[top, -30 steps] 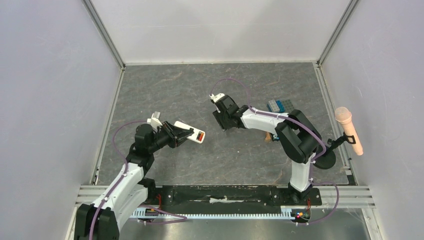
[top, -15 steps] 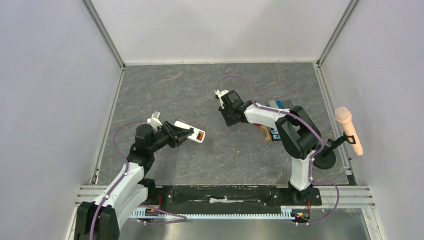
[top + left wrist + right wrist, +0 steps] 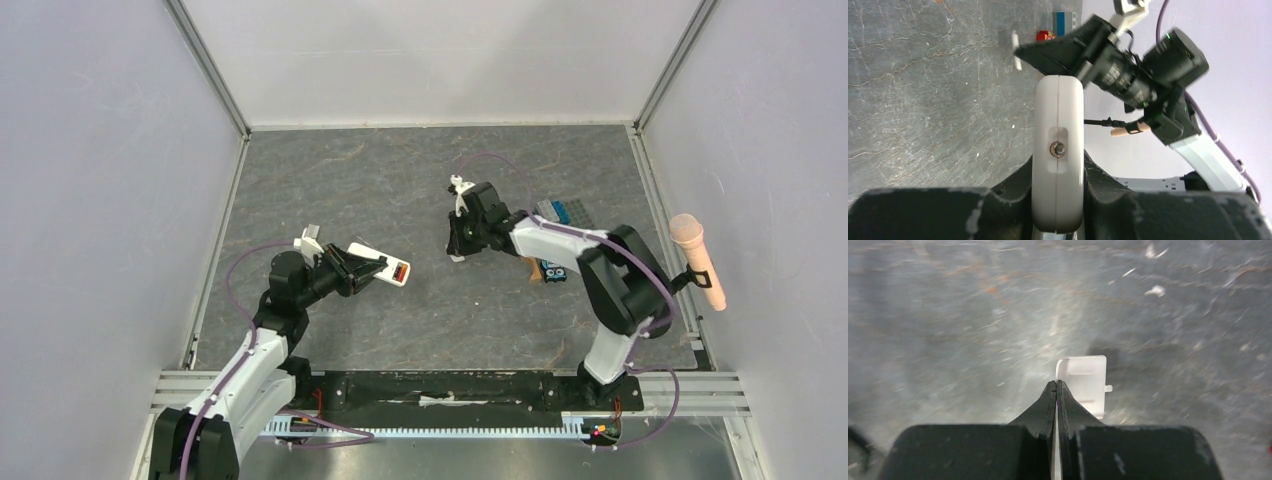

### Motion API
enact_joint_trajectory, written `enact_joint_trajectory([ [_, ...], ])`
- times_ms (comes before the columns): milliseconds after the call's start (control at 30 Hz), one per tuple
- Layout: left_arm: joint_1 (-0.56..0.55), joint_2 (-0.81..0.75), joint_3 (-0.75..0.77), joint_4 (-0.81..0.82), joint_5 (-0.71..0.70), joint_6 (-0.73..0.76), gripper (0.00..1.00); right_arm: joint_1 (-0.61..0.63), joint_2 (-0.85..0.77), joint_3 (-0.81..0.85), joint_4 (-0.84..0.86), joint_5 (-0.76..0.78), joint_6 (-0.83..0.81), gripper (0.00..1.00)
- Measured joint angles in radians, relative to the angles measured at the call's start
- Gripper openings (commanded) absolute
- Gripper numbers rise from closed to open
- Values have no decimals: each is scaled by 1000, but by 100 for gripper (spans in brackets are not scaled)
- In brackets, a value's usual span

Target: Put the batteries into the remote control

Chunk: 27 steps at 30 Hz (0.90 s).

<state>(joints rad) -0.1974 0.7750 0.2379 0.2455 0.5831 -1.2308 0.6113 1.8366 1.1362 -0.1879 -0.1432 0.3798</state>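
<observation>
Left tool [image 3: 350, 272] clamps the remote [image 3: 383, 265] around its middle and holds it clear of the table [image 3: 400, 180]. The remote's long axis runs out to the right, its right end pointing roughly toward the right tool [image 3: 1055, 386] across a stretch of bare table. That tool has its fingers pressed together, tips at the edge of a small white cover [image 3: 1087, 377], and the left tool is the nearer one to the remote's right end. From the left wrist the remote shows only end-on, a narrow white rim, so its bay is hidden. A red-and-dark patch [image 3: 400, 272] on the right end, seen from above, may be the batteries but is too small to tell. The right wrist view is blurred, so whether the cover is pinched or merely beside the tips cannot be told
</observation>
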Motion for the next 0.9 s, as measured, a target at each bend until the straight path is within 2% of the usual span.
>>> enact_joint_trajectory([
  [200, 0, -3, -23, 56, -4, -69, 2, 2, -288, -235, 237, -150, 253, 0],
  [400, 0, -6, -49, 162, -3, -187, 2, 32, -492, -445, 610, -235, 563, 0],
  [733, 0, -23, -51, 277, -5, -338, 2, 196, -510, -496, 1065, -272, 869, 0],
  [900, 0, -32, -51, 294, -5, -361, 2, 225, -503, -496, 1207, -269, 959, 0],
])
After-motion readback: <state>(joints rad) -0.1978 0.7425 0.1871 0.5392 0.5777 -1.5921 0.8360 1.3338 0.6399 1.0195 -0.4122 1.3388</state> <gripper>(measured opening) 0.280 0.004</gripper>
